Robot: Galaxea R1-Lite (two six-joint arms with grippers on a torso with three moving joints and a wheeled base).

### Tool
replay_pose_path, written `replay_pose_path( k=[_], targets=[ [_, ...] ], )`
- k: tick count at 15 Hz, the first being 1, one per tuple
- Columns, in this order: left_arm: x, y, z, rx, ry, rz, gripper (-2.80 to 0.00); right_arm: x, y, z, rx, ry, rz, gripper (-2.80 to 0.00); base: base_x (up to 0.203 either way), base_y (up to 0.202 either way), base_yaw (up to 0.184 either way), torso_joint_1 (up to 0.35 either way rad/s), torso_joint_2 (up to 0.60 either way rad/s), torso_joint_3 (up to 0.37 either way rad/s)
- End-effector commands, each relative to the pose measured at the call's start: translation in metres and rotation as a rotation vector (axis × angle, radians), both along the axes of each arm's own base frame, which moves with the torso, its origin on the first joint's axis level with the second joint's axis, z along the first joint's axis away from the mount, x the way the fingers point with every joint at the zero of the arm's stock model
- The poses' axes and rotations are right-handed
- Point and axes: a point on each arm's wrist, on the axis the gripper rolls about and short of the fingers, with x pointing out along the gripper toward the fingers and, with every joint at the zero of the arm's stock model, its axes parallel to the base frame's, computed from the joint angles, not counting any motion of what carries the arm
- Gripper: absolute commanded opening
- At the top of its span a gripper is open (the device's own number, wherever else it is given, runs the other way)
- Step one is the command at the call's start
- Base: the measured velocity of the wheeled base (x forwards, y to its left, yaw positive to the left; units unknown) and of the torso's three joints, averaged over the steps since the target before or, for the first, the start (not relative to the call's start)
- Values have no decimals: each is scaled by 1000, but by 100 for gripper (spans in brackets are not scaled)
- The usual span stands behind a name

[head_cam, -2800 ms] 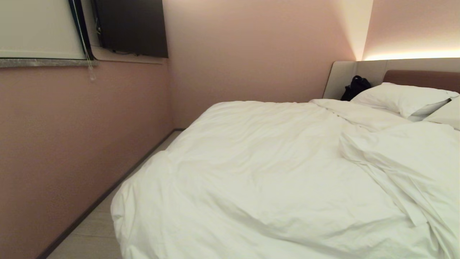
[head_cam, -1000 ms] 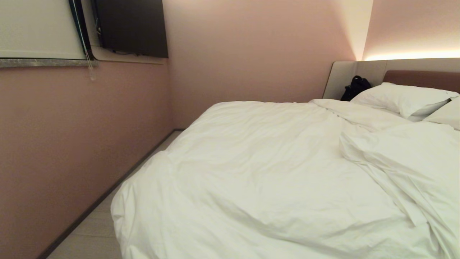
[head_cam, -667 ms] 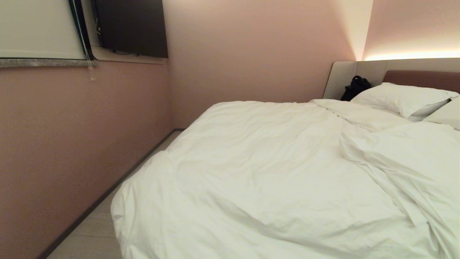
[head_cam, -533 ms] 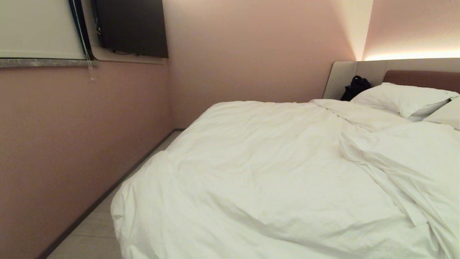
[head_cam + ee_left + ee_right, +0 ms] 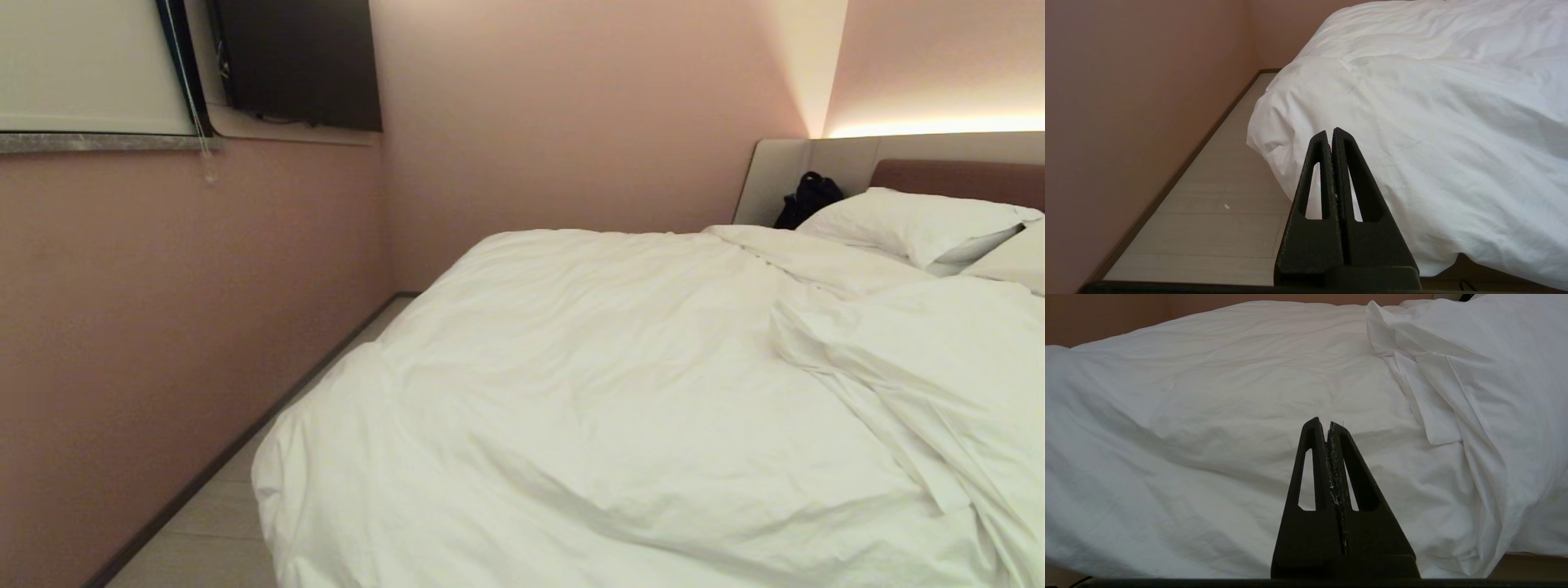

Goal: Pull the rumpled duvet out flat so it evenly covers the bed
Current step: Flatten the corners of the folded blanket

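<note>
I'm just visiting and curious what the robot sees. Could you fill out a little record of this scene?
place: bedroom with pink walls
bed: brown headboard, against the far wall
duvet: white, rumpled, folded back in a bunch on the right
pillows: white, at the headboard
black bag: beside the pillows
left gripper: shut, empty, short of the duvet's corner
right gripper: shut, empty, facing the duvet

The duvet (image 5: pixel 620 392) lies bunched on the bed (image 5: pixel 955 175), pillows (image 5: pixel 906 222) behind it, floor (image 5: pixel 212 523) to its left.
</note>
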Motion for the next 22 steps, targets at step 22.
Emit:
replay_pose_path(
  k=[22],
  targets=[
    [0,0,0,-1,0,-6,-280,0,0,0,25,-3,-3,-280,0,0,0,0,0,0]
  ],
)
